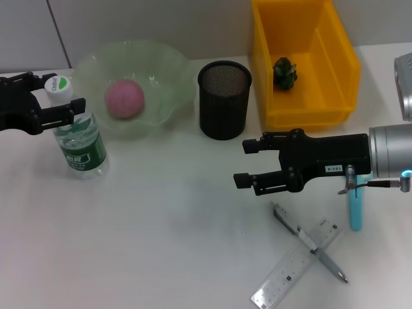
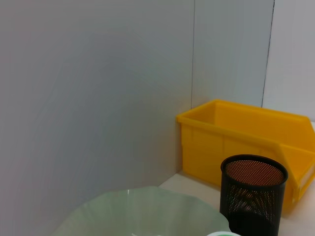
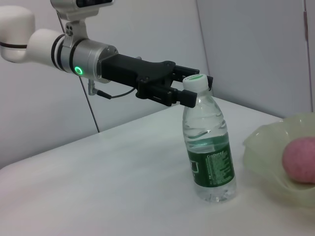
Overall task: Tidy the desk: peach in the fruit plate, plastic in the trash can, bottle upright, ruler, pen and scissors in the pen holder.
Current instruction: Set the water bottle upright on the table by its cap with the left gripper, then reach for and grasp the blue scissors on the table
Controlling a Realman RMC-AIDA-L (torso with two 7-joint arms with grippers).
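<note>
The bottle (image 1: 78, 132) stands upright at the left, beside the green fruit plate (image 1: 164, 96). My left gripper (image 1: 61, 96) is open, with one finger on each side of the bottle's neck just under the white cap; the right wrist view shows the bottle (image 3: 209, 147) and that gripper (image 3: 199, 91) the same way. A pink peach (image 1: 124, 98) lies in the plate. Dark green crumpled plastic (image 1: 284, 72) sits in the yellow bin (image 1: 335, 71). My right gripper (image 1: 248, 164) hovers open, in front of and to the right of the black mesh pen holder (image 1: 223, 100). The clear ruler (image 1: 293, 270) and the pen (image 1: 309, 241) lie crossed near the front edge.
A light-blue handled object (image 1: 356, 209), partly hidden behind my right arm, lies right of the pen; I cannot tell whether it is the scissors. The left wrist view shows the plate rim (image 2: 147, 211), the pen holder (image 2: 253, 196) and the bin (image 2: 236, 137) against a grey wall.
</note>
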